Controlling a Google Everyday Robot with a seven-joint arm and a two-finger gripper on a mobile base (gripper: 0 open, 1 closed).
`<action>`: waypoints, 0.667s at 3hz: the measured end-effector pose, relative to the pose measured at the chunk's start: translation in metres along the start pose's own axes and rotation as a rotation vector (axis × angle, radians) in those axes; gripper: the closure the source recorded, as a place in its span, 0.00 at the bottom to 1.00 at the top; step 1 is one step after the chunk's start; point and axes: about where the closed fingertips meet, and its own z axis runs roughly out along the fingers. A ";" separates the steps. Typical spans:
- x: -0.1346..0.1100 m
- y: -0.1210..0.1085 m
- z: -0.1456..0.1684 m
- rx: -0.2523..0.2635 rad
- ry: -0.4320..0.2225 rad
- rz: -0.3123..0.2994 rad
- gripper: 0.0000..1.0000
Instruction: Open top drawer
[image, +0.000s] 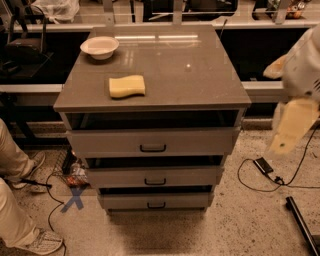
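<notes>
The top drawer (152, 141) is the widest grey front of three, right under the cabinet's top, with a small black bar handle (153, 148) at its centre. A dark gap shows between its front panel and the top slab. My gripper (291, 127) shows as a blurred pale cream shape at the right edge. It hangs in the air to the right of the cabinet, about level with the top drawer and apart from it. It touches nothing.
Two narrower grey drawers (155, 177) (156, 201) sit below. A white bowl (99, 47) and a yellow sponge (127, 86) lie on the cabinet top (190, 75). A person's legs and shoes (20, 215) are at the left. Cables (265, 167) lie on the floor at the right.
</notes>
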 end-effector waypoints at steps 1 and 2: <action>-0.014 0.020 0.078 -0.064 -0.051 -0.035 0.00; -0.041 0.033 0.191 -0.130 -0.131 -0.046 0.00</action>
